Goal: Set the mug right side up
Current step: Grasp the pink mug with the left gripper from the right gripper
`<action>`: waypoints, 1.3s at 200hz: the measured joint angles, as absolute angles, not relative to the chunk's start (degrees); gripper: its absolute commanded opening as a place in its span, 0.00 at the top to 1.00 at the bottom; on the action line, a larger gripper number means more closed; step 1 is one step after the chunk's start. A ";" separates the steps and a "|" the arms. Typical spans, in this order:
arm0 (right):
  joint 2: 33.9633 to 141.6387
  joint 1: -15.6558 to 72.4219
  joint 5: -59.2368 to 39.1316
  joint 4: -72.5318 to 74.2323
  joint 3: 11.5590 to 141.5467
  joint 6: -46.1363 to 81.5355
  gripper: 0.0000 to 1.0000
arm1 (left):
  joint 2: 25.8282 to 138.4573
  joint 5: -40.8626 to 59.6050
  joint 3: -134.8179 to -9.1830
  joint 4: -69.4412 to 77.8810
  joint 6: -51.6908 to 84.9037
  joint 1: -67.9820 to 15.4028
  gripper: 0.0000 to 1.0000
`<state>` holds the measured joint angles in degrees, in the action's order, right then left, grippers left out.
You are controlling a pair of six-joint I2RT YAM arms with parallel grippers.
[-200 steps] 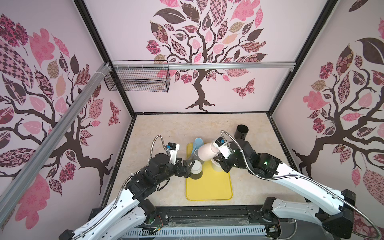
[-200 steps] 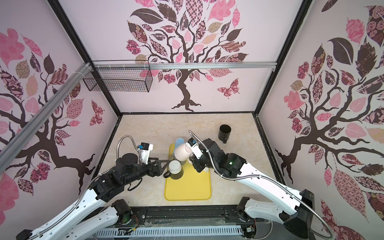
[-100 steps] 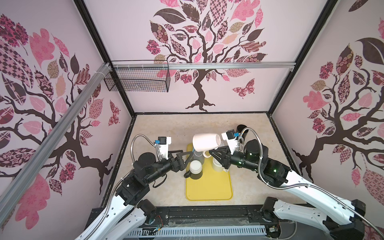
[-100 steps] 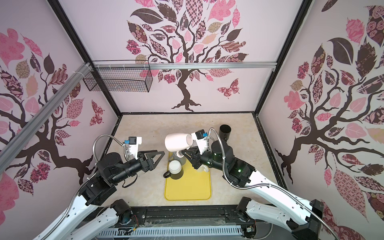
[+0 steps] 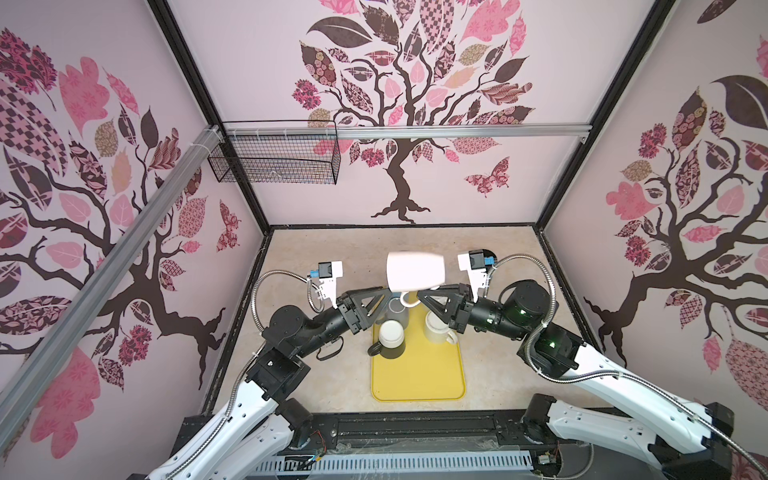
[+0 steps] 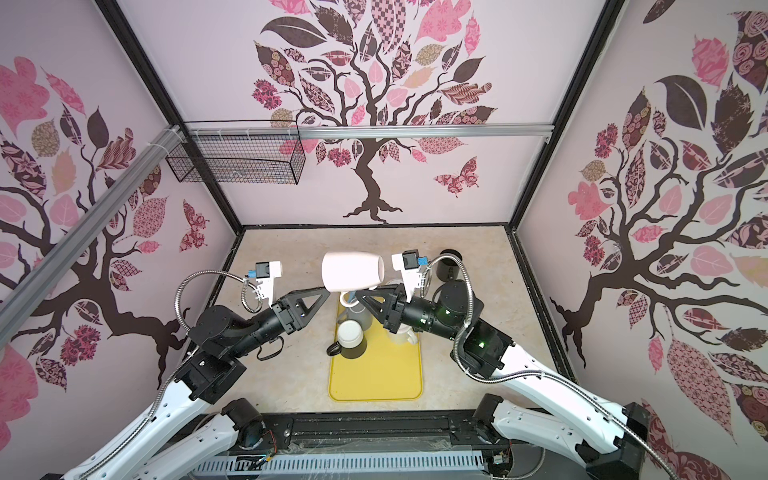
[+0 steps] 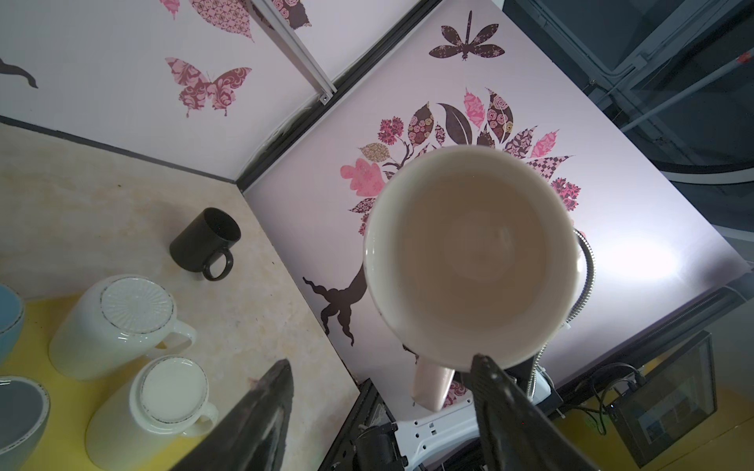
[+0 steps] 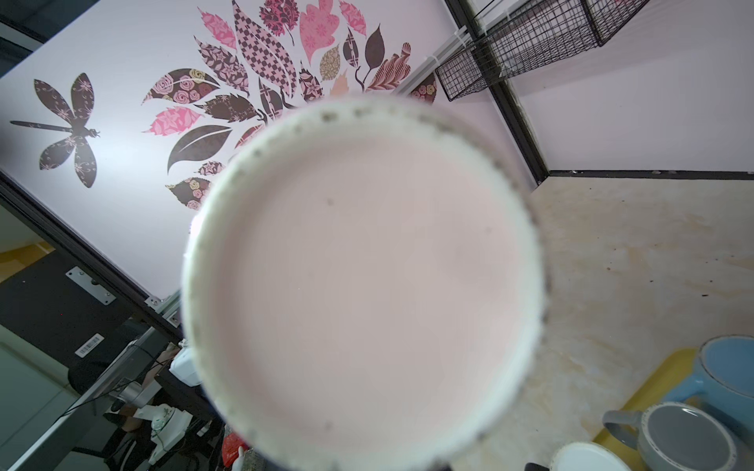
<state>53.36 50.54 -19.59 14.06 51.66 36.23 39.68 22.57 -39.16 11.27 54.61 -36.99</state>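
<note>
Mug (image 5: 415, 270): white, on its side in the air at the middle of both top views, above the far end of the yellow tray (image 5: 417, 374). It is clear of the tray and the counter (image 5: 316, 257).
Mouth: faces the left of the frame, and the left wrist view looks straight into it.
Base (image 8: 363, 277): faces the right of the frame. It fills the right wrist view, blurred.
Handle (image 5: 405, 300): hangs under the body, toward the lower edge of the frame.
Right claw (image 5: 420, 296): lies right of centre, its tip just under the mug, clamped on the handle and holding the mug up.
Left claw (image 5: 386, 293): lies left of centre, its tip just under the mouth end. Its fingers (image 7: 261, 412) are apart, with the handle between them in the left wrist view. Whether a fingertip touches the rim I cannot tell.
Other mugs (image 5: 390, 338): stand on the tray below the held one.
Black mug (image 6: 451, 272): upright on the counter, at the right and farther back than the claws.
</note>
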 measured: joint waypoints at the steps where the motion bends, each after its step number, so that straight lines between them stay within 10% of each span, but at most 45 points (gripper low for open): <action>1: 53.41 50.54 -19.59 14.20 51.66 36.29 1.00 | 39.72 22.57 -39.16 11.33 54.63 -36.99 0.31; 108: 60.40 50.28 -20.62 22.81 50.70 45.39 1.00 | 40.88 22.81 -36.69 18.35 56.66 -36.99 0.33; 260: 64.88 49.74 -22.04 39.09 44.45 52.12 1.00 | 44.58 24.10 -36.36 21.61 56.40 -36.99 0.63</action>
